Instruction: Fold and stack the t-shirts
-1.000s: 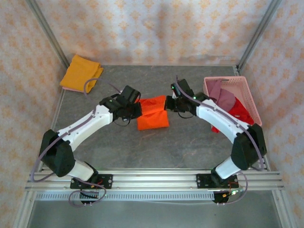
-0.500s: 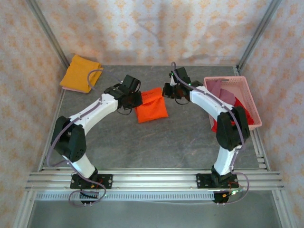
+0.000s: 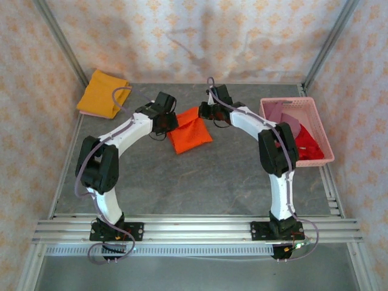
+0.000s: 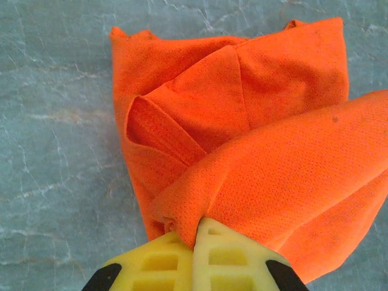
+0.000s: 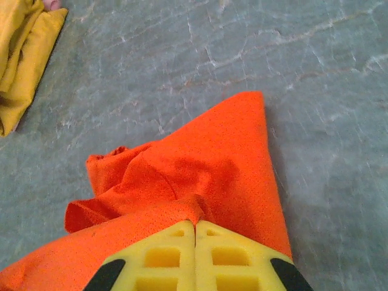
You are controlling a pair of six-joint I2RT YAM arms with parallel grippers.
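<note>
A folded bright orange t-shirt (image 3: 189,131) hangs between both grippers above the middle of the table. My left gripper (image 3: 171,121) is shut on its left edge, the yellow fingers (image 4: 200,257) pinching a fold of orange cloth (image 4: 254,121). On the right edge my right gripper (image 3: 205,114) is shut too, pads (image 5: 195,254) closed on the fabric (image 5: 206,170). A folded mustard yellow t-shirt (image 3: 103,93) lies at the back left corner, its edge (image 5: 21,54) seen from the right wrist. Red (image 3: 309,145) and dusty mauve (image 3: 285,118) shirts sit in the basket.
The pink lattice basket (image 3: 315,112) stands at the right edge of the grey table (image 3: 200,182), close behind the right arm. Metal frame posts and patterned walls close in the back and sides. A rail runs along the near edge.
Both grippers have carried the orange shirt toward the back of the table and slightly left. Its lower end has swung along with them.
</note>
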